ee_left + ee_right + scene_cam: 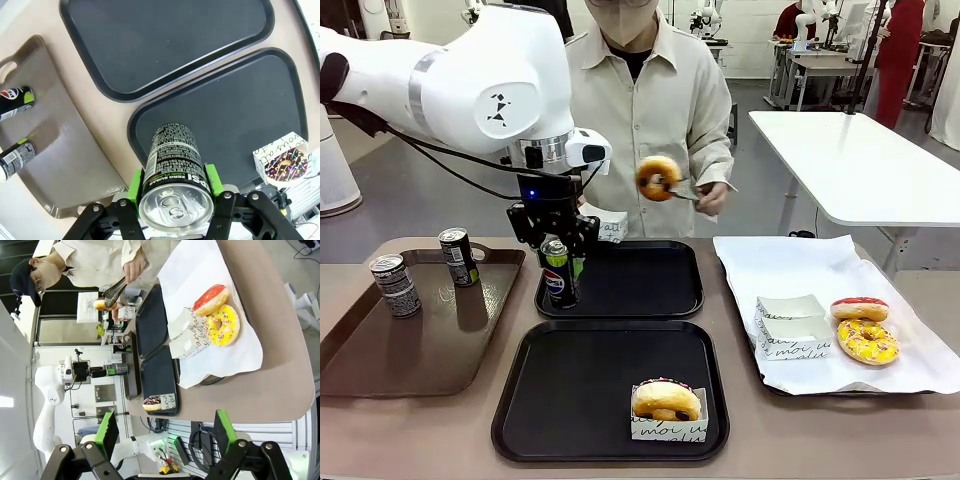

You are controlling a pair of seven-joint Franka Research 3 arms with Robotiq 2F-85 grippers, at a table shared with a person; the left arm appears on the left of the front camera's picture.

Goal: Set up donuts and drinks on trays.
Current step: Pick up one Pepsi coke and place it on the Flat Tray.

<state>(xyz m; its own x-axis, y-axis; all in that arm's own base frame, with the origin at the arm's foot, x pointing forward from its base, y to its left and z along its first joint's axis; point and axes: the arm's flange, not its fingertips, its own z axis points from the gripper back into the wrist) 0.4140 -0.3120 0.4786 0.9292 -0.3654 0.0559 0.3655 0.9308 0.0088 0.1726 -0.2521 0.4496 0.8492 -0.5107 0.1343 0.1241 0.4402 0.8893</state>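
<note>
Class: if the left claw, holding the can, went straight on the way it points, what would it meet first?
Pointing down, the left claw would likely press the can onto a bare part of the near tray, clear of the donut. Its height above the tray is unclear.

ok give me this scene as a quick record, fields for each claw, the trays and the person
left claw: shut on the Pepsi can, held upright
right claw: open, nothing in it
near black tray: one boxed chocolate donut, near right corner
person: holds a donut in tongs, in the air at the far side
brown tray: two cans, standing
paper-lined tray: pink donut, yellow donut, empty boxes
</note>
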